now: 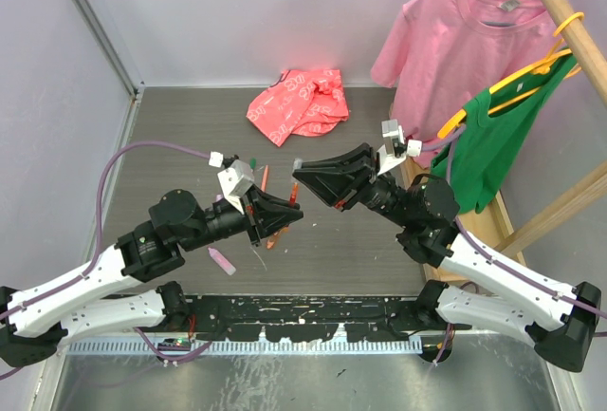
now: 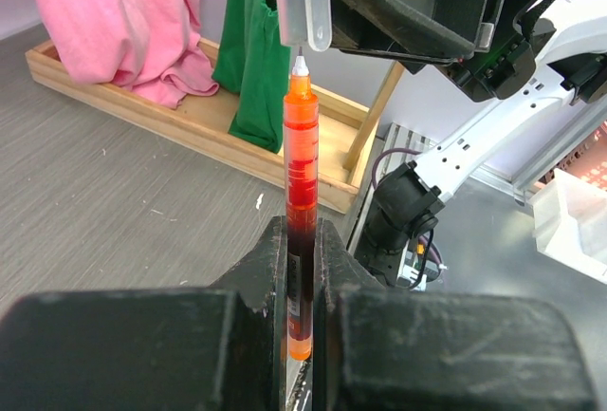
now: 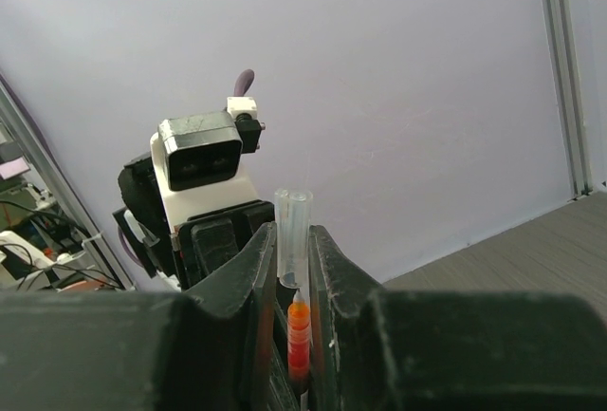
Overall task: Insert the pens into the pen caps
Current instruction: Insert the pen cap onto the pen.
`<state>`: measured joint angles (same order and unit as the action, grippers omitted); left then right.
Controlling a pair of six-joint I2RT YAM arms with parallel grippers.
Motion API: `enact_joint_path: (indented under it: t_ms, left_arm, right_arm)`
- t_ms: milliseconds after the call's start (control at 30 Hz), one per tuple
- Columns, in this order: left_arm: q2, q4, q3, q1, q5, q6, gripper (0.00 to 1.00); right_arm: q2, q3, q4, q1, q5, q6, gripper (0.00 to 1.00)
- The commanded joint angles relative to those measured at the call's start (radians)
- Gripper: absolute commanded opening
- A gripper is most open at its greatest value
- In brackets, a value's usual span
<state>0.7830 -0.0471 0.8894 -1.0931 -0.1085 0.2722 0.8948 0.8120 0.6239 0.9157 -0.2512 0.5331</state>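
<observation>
Orange pen (image 2: 300,193) in left claw (image 2: 300,269); clear cap (image 2: 303,3) in right claw (image 3: 293,283); tip at cap mouth.

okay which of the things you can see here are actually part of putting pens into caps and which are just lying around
Part of the job:
- orange pen, clamped in the left gripper
- clear cap, clamped in the right gripper, just at the pen's tip
- pink highlighter lying on the table

Just lying about:
- red patterned cloth
- pink T-shirt and green T-shirt on the wooden rack
</observation>
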Motion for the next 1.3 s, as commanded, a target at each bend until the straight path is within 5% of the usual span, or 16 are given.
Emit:
enact_joint_path:
  t_ms: [0,833,1267]
  left_arm:
    - [-0.017,0.078,0.002,-0.003,0.015,-0.011,0.00]
    - [-0.033,0.083,0.009,-0.003,0.043,-0.021,0.00]
    - [-0.029,0.112,0.030,-0.003,0.067,-0.030,0.00]
  right_arm:
    - [0.000,0.017,0.026,0.009,-0.016,-0.001,0.00]
    - [0.003,-0.031,0.006,0.028,-0.015,0.002,0.00]
    - [0.008,-0.080,0.013,0.052,-0.034,0.010,0.20]
